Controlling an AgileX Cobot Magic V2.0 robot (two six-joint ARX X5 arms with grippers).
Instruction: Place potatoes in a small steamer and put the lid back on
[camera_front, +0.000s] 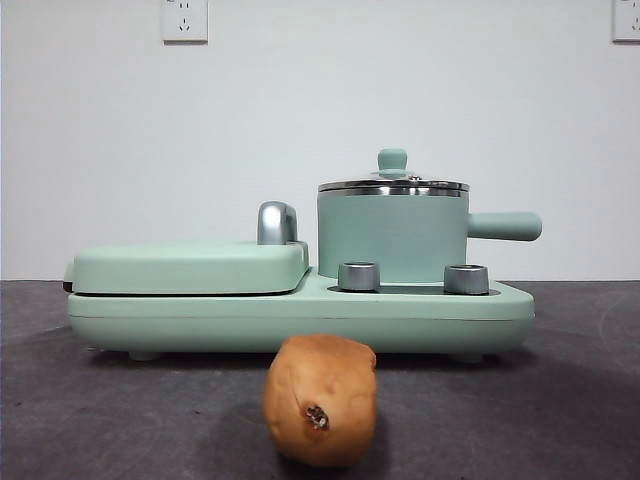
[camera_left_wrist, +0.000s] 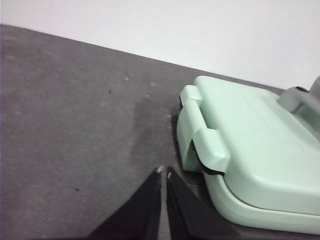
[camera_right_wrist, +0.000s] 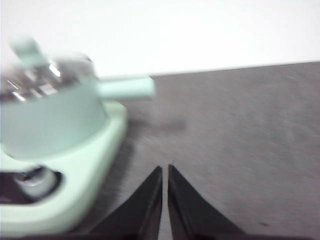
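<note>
My left tool (camera_left_wrist: 163, 172) and right tool (camera_right_wrist: 165, 170) are hanging pinched narrow, holding nothing; the lid (camera_front: 393, 184) is sitting on the steamer (camera_front: 392, 235); the round potato (camera_front: 320, 400), near on the surface (camera_front: 560, 420), is risking rolling if I'm gripping off-centre.

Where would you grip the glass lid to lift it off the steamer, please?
Grip the lid by its small mint-green knob, coming straight down from above: it stands upright at the centre, while the steel rim sits flush on the small steamer.
</note>
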